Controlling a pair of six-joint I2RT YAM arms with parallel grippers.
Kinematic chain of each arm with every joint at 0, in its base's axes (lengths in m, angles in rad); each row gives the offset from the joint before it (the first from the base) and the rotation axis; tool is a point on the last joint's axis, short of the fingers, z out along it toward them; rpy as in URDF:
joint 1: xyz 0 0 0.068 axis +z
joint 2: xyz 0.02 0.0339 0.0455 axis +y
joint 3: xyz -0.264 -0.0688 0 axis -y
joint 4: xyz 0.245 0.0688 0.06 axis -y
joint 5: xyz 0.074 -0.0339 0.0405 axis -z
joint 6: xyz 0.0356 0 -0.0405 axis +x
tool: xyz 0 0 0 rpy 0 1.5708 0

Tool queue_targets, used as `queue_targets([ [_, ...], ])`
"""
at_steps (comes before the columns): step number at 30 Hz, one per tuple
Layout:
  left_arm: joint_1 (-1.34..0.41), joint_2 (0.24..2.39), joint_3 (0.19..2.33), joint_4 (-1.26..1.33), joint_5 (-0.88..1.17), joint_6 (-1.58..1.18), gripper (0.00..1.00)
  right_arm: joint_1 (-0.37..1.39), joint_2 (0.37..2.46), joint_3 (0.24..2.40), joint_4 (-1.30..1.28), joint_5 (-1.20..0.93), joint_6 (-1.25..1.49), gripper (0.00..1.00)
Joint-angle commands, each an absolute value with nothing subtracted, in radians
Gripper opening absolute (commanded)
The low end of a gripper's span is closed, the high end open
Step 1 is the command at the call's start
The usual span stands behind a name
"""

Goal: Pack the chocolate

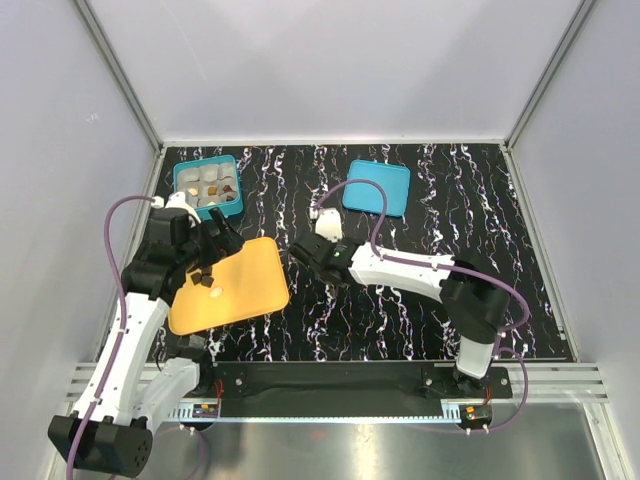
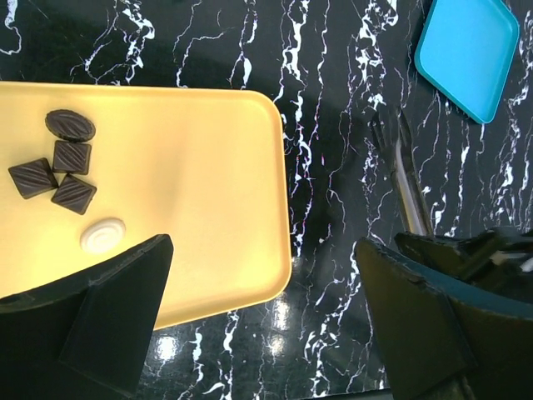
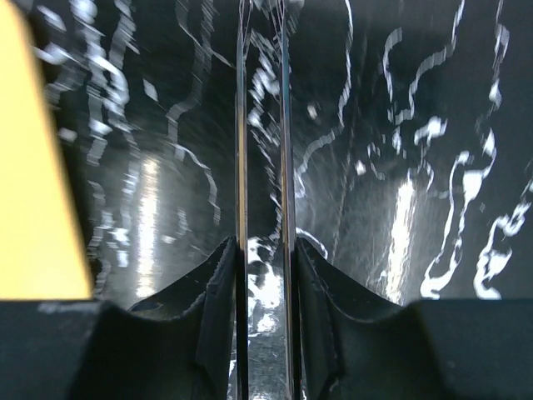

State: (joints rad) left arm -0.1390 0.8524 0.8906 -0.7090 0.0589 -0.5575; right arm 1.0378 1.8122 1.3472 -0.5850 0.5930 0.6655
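Several chocolate pieces lie on the orange tray (image 1: 245,290). In the left wrist view there are several dark pieces (image 2: 70,157) and one cream-white piece (image 2: 102,235). They show as small dark specks in the top view (image 1: 205,280). My left gripper (image 2: 262,246) is open and empty, hovering over the tray's back part; it also shows in the top view (image 1: 215,240). My right gripper (image 3: 262,250) is shut on thin metal tongs (image 3: 262,125), just right of the tray (image 3: 33,167). It also shows in the top view (image 1: 305,255). The tongs (image 2: 406,179) point across the black table.
A teal box (image 1: 208,186) with pale compartments, some holding pieces, stands at the back left. A flat teal lid (image 1: 378,187) lies at the back middle and also shows in the left wrist view (image 2: 466,52). The table is black marble-patterned, with white walls around it.
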Motion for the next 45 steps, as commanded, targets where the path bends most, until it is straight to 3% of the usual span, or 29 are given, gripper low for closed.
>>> queue_targets([
  [1,-0.143,0.867,0.911,-0.721,0.051,-0.503,0.99,1.034,1.825,1.272,-0.594,0.655,0.83,0.39],
  [10,-0.147,0.824,0.965,-0.778,0.094,-0.443,0.99,1.034,1.885,1.213,-0.534,0.634,0.966,0.5],
  [14,-0.159,0.793,0.95,-0.762,0.164,-0.416,0.99,1.034,1.887,1.212,-0.532,0.617,0.979,0.71],
  [18,-0.161,0.764,0.939,-0.794,0.106,-0.407,0.99,1.034,1.85,1.235,-0.577,0.592,0.982,0.93],
  [21,-0.167,0.773,0.945,-0.816,0.097,-0.376,0.99,1.035,1.758,1.242,-0.604,0.6,0.954,0.99],
  [27,-0.288,0.775,0.939,-0.786,0.055,-0.42,0.99,0.968,1.479,1.258,-0.66,0.548,0.858,1.0],
  [32,-0.642,0.866,0.928,-0.738,-0.128,-0.584,0.98,0.852,1.214,1.316,-0.73,0.543,0.677,1.0],
  [37,-0.987,1.129,0.949,-0.635,-0.357,-0.77,0.99,0.811,1.042,1.42,-0.825,0.598,0.589,1.0],
  [45,-1.075,1.514,1.113,-0.561,-0.394,-0.83,0.99,0.81,0.821,1.281,-0.775,0.554,0.583,0.99],
])
